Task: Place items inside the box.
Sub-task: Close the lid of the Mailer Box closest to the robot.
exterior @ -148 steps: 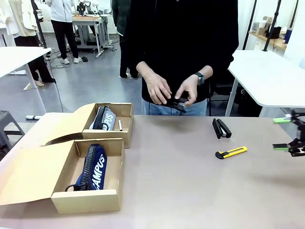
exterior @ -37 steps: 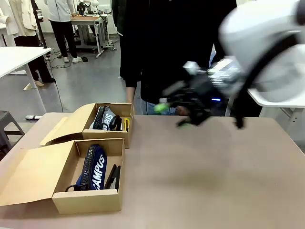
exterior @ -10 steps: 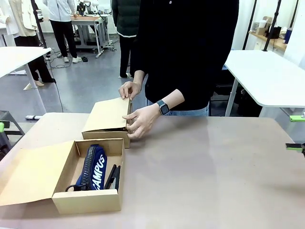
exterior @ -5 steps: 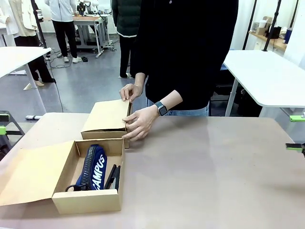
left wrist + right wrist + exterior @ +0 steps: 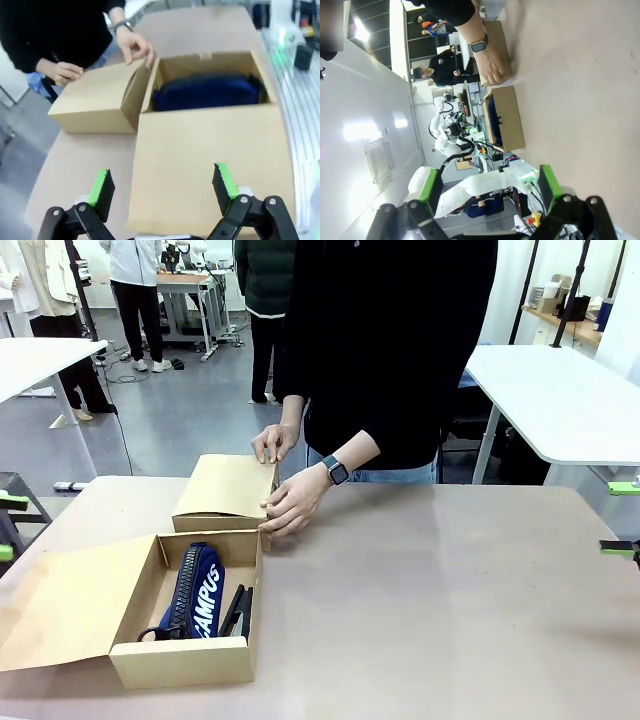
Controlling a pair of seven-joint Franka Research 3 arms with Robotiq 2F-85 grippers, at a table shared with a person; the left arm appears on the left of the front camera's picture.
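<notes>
Box (image 5: 185,660), tan cardboard with its flap folded out, sits on the table (image 5: 450,610) near the left gripper (image 5: 8,525) at the front view's edge; inside lie a navy pouch (image 5: 197,590) and black stapler (image 5: 237,611). Left wrist view — that gripper's (image 5: 162,187) fingers spread wide above the flap, the person's hands (image 5: 132,47) pressing a second box (image 5: 92,102) shut beyond. Right wrist view — the right gripper (image 5: 487,185) gapes open, both boxes well away.
</notes>
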